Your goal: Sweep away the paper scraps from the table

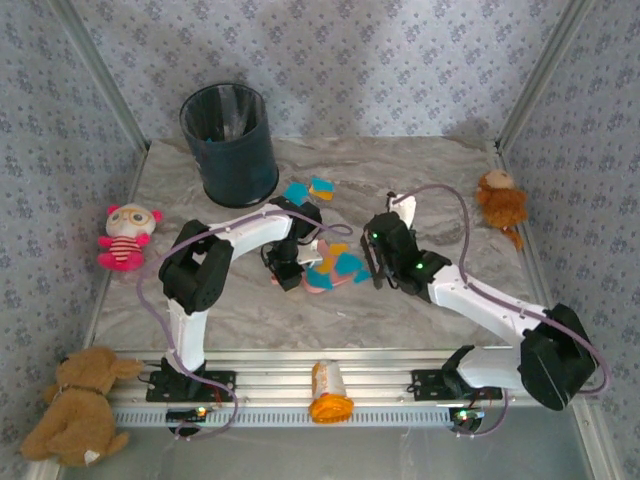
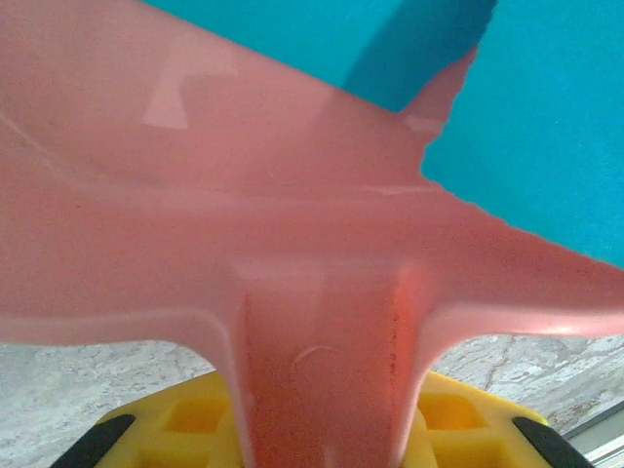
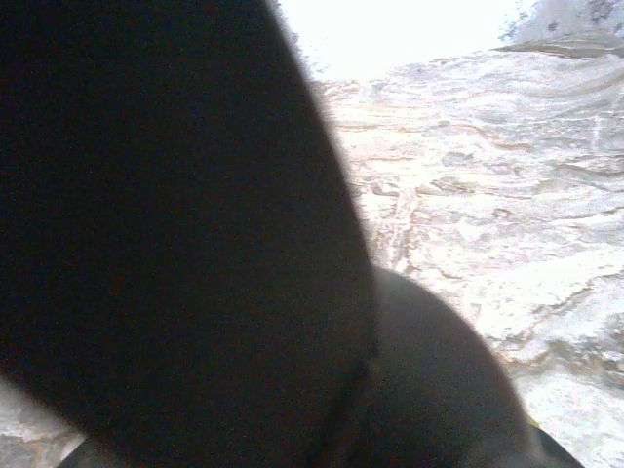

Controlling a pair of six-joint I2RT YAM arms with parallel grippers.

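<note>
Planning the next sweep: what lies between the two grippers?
In the top view, the pink dustpan, with blue paper scraps on it, lies between the left gripper and right gripper.

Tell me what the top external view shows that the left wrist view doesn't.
Top external adds the dark round bin, a pink plush doll, two brown plush animals, an orange bottle at the front rail, and loose orange and turquoise paper scraps near the bin. Left wrist adds the close grip: the left gripper shut on the pink plastic dustpan's handle, yellow fingers either side. Both share that dustpan, turquoise scraps on it, and the grey-veined marble table.
</note>
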